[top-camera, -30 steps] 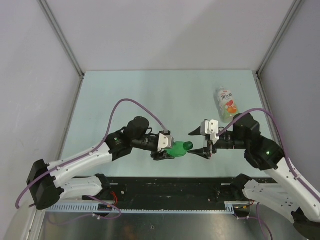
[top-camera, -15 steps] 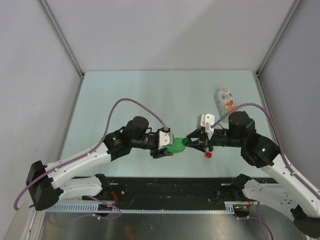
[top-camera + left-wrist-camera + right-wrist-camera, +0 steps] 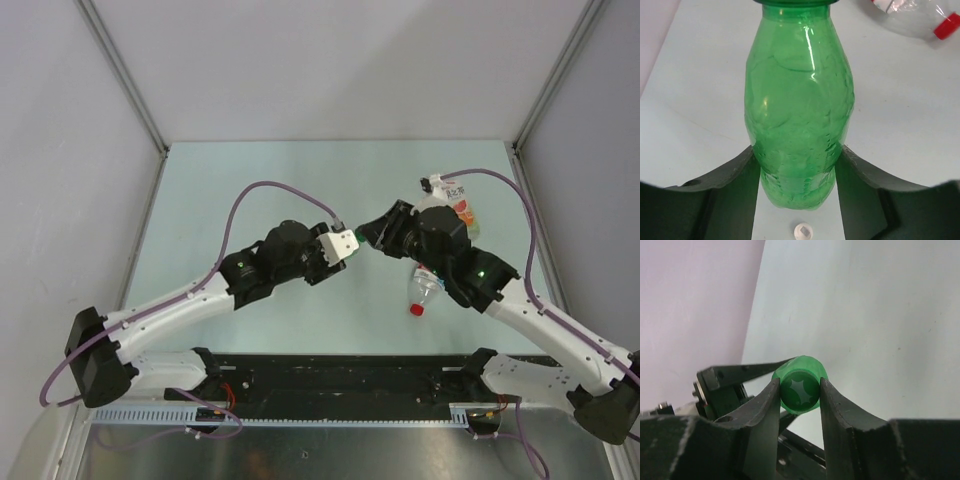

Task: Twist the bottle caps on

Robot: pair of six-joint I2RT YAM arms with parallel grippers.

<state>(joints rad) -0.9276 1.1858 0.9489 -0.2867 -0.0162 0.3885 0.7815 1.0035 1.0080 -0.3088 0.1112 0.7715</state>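
Observation:
The small green bottle (image 3: pixel 800 110) hangs above the table, gripped near its base by my left gripper (image 3: pixel 797 170). In the top view only a sliver of this bottle (image 3: pixel 357 238) shows between the left gripper (image 3: pixel 348 244) and the right gripper (image 3: pixel 370 238), which meet nose to nose. My right gripper (image 3: pixel 800 387) is shut on the green cap (image 3: pixel 800 385) at the bottle's mouth. A slim clear bottle (image 3: pixel 426 285) lies on the table with a red cap (image 3: pixel 416 309) on it. A white cap (image 3: pixel 803 231) lies loose on the table below the green bottle.
The wider clear bottle with a white-red label (image 3: pixel 458 207) lies at the back right, partly behind my right arm. The slim bottle (image 3: pixel 912 15) and its red cap (image 3: pixel 946 26) also show in the left wrist view. Grey walls enclose the table (image 3: pixel 250 180).
My right gripper has shut on the green cap. Both arms have carried the green bottle toward the back, and the right arm has swung left, uncovering the slim bottle.

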